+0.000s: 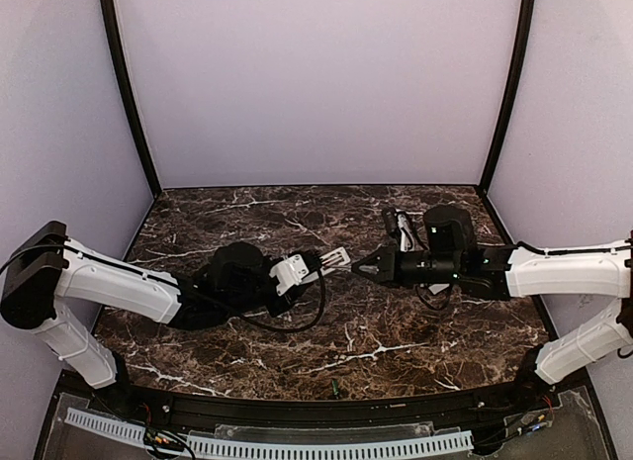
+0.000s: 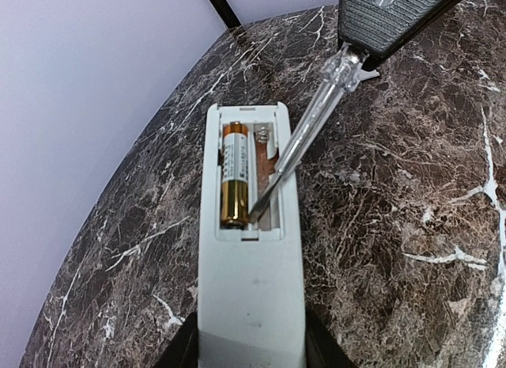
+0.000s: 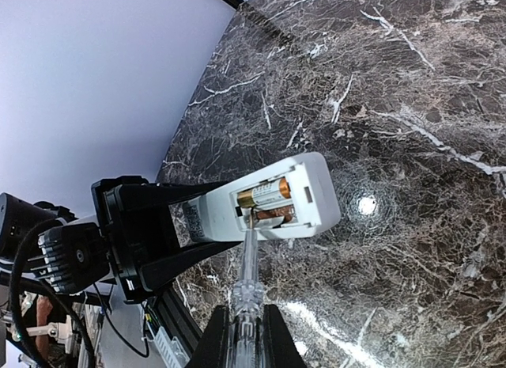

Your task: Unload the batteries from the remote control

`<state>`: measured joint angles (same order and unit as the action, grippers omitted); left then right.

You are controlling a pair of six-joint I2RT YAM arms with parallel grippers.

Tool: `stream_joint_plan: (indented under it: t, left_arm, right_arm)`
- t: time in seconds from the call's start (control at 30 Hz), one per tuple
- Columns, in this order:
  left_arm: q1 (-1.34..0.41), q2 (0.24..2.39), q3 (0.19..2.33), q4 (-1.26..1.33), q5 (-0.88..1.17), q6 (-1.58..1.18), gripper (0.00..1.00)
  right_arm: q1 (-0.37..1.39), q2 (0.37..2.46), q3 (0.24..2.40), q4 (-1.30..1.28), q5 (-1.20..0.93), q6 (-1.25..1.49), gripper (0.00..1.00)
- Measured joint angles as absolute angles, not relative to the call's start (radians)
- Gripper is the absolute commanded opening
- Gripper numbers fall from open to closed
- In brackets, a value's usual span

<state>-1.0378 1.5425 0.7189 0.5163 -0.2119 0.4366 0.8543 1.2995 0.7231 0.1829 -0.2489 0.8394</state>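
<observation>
My left gripper [image 2: 251, 350] is shut on the white remote control [image 2: 251, 297] and holds it above the marble table, back face up. Its battery compartment is open. One gold battery [image 2: 234, 174] lies in the left slot; the right slot [image 2: 269, 166] is empty and shows copper contacts. My right gripper [image 3: 243, 340] is shut on a clear-handled screwdriver [image 3: 248, 265]. The screwdriver's metal tip [image 2: 258, 212] rests inside the compartment at the near end of the battery. In the top view the remote [image 1: 334, 259] sits between the left gripper [image 1: 315, 267] and the right gripper [image 1: 364, 267].
The dark marble table [image 1: 376, 331] is walled by pale panels on three sides. A small white item [image 1: 401, 226] shows behind the right wrist; I cannot tell what it is. A bright light reflection [image 3: 366, 204] lies on the table beside the remote.
</observation>
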Motion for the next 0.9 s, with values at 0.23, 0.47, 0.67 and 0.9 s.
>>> stream_joint_plan:
  t: [0.23, 0.47, 0.67, 0.9]
  left_arm:
    - [-1.038, 1.546, 0.731, 0.438, -0.175, 0.416, 0.0]
    - [-1.038, 1.573, 0.794, 0.347, -0.164, 0.382, 0.0]
    - [-1.038, 1.588, 0.816, 0.309, -0.134, 0.355, 0.0]
    - [-1.036, 1.611, 0.844, 0.247, -0.118, 0.344, 0.0]
  right_arm:
    - [0.854, 1.317, 0.741, 0.122, -0.255, 0.769, 0.0]
    - [0.858, 1.325, 0.796, 0.013, -0.228, 0.67, 0.0]
    - [0.866, 1.327, 0.802, -0.024, -0.217, 0.625, 0.0]
    - [0.878, 1.361, 0.837, -0.075, -0.201, 0.58, 0.0]
